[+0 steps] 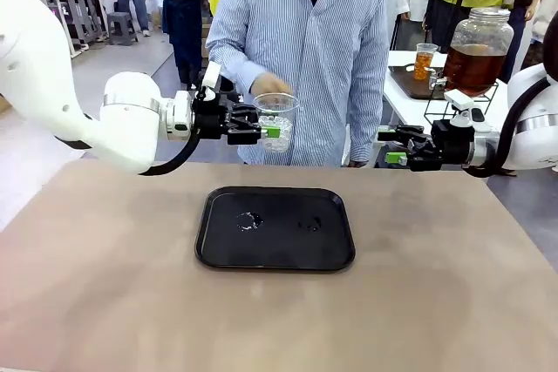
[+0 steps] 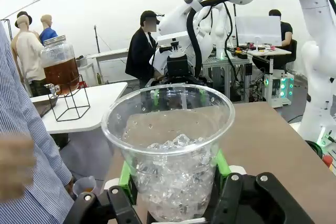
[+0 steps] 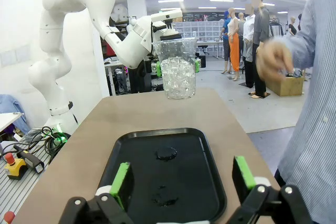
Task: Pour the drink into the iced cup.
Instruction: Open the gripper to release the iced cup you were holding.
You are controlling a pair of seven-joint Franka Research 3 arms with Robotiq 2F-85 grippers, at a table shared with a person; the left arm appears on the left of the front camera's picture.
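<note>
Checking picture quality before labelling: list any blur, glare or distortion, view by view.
Front view: sharp, even light, soft sheen on the black tray. Left wrist view: the person's hand is motion-blurred, the iced cup looms large and bowed by the wide lens. Right wrist view: the hand is blurred, ceiling lights glare.

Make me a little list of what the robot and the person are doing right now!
left tool: shut on the iced cup, held up above the table's far edge
iced cup: clear plastic, upright, partly filled with ice
right tool: open, holding nothing
tray: black, on the table, small wet spots on it
person's hand: just behind the cup
drink: amber, in a glass jar on the far white table
</note>
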